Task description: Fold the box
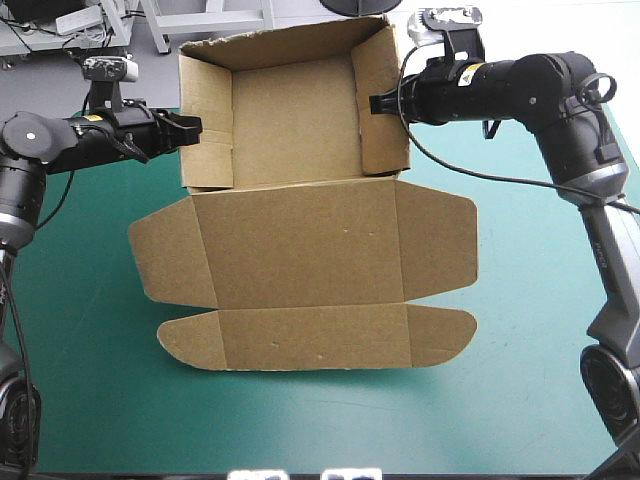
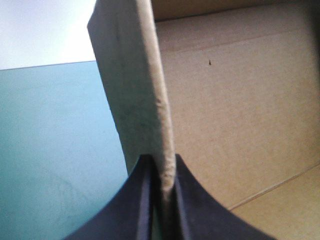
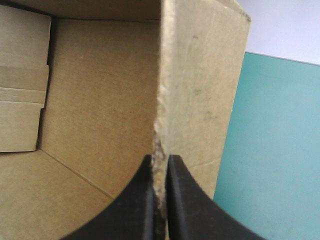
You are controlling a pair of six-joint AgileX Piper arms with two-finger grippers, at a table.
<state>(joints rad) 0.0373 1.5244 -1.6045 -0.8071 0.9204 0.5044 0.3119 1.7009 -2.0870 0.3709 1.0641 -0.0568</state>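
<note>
Left hand and right hand each clamp 1 raised side wall of the brown box, lid flat.

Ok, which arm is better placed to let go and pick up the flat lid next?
Probably left, narrowly. Both arms' jaws are shut on the box side walls, but the left arm grips its wall nearer the flat lid; the right arm holds farther back.
</note>
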